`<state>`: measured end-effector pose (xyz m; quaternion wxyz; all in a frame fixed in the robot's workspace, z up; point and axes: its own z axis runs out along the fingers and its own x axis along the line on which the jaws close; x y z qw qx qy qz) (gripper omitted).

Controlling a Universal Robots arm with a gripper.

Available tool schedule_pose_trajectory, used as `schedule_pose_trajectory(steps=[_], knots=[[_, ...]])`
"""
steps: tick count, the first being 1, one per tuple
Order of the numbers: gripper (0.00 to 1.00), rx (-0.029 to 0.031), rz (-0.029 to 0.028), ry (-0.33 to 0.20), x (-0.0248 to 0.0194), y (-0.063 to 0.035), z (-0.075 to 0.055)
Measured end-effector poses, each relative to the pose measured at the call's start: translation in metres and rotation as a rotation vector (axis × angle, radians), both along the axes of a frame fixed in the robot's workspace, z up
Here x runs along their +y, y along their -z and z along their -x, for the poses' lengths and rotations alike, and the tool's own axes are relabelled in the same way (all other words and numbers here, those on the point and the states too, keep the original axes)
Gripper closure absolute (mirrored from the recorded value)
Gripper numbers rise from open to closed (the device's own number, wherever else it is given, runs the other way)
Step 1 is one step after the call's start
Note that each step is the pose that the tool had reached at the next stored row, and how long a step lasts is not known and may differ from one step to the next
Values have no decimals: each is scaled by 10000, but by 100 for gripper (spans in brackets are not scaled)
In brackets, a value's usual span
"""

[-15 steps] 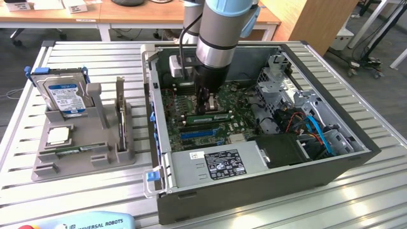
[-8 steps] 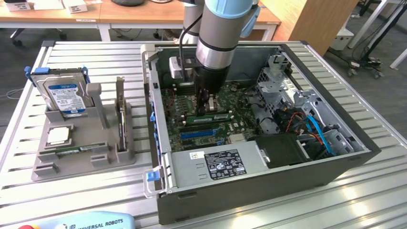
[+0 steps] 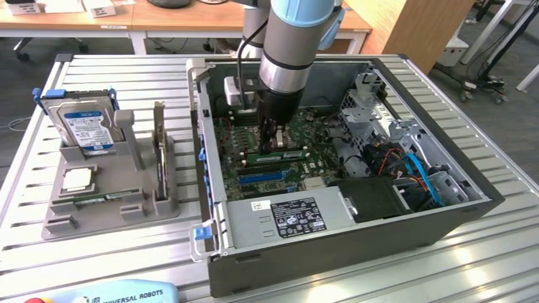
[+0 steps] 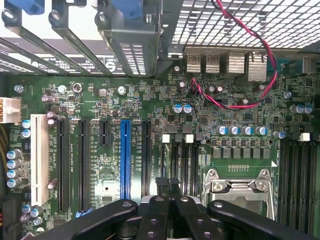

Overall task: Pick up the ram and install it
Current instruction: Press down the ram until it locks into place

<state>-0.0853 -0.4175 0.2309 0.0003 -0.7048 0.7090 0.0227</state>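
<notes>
exterior view: the arm reaches straight down into the open computer case on the slatted bench, with the hand low over the motherboard. its fingers are drawn together, but whether a ram stick sits between them cannot be told from this angle. at the exterior view's left stands a grey parts holder; it carries the blue-labelled hard drive, the square silver processor, one ram stick lying flat in a low slot, and a taller expansion card standing on edge.

wrist view: the closed fingers show nothing pinched between their tips. beneath lie the blue expansion slot, the processor socket and the row of dark memory slots, which sit well apart from the fingertips.

risk: if the empty hand is lowered too far, its closed fingers could strike the slot walls or nearby capacitors. the red wire near the rear ports could also snag the hand on a sideways move.
</notes>
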Motion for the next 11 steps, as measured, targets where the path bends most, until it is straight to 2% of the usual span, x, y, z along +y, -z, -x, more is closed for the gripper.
schedule_pose_trajectory(steps=[11], knots=[[90, 1, -18, 0, 0, 20, 0]])
